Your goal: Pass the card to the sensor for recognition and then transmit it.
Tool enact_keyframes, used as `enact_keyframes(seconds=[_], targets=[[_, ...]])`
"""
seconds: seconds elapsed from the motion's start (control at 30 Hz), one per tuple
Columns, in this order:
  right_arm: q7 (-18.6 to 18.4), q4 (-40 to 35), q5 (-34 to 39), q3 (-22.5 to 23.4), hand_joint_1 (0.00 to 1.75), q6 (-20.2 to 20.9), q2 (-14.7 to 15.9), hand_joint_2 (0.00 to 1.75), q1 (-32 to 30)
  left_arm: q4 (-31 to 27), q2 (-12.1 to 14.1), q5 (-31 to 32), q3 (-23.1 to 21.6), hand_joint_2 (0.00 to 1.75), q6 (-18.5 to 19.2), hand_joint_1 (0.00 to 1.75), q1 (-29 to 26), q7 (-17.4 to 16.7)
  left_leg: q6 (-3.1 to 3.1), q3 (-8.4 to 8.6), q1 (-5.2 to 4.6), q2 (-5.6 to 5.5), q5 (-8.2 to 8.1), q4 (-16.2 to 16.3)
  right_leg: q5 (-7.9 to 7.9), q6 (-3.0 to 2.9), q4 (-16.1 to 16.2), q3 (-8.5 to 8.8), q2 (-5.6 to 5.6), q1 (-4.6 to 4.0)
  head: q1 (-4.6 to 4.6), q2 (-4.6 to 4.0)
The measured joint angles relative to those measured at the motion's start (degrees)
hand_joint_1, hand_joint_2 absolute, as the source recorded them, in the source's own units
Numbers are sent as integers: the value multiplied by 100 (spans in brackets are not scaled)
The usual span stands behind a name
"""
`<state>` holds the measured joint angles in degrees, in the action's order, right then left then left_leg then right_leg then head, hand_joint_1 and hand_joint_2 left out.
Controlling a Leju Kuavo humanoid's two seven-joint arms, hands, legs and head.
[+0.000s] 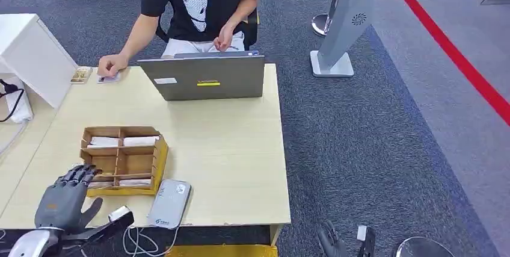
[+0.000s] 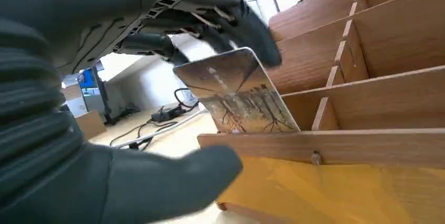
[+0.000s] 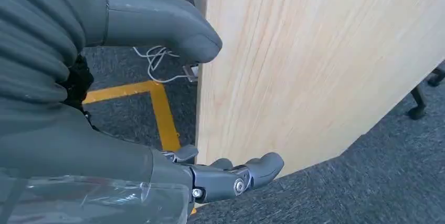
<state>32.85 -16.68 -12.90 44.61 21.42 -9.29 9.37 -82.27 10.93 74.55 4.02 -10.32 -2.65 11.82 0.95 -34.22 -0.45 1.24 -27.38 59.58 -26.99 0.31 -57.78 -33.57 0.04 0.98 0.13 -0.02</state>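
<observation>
Wooden organizer (image 1: 161,154), glossy card (image 2: 236,95), pale wood-grain table (image 1: 228,148)

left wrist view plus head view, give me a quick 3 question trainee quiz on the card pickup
1. True or false: the left robot hand is at the wooden organizer.
2. What are the left robot hand's fingers touching in the left wrist view? A) laptop B) card C) cable
3. Fill in: the grey sensor lies on the table just beside the ___.

Key:
1. True.
2. B, the card, standing tilted in the nearest compartment.
3. Organizer, near the table's front edge.
</observation>
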Motion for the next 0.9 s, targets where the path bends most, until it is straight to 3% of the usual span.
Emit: enact_keyframes(seconds=[0.9], targets=[[7, 0, 0, 0, 0, -7, 0, 175, 0, 24, 26, 0, -2, 175, 4, 175, 23, 0, 0, 0, 0, 1, 0, 0, 0, 0, 0, 0, 1, 0, 0, 0]])
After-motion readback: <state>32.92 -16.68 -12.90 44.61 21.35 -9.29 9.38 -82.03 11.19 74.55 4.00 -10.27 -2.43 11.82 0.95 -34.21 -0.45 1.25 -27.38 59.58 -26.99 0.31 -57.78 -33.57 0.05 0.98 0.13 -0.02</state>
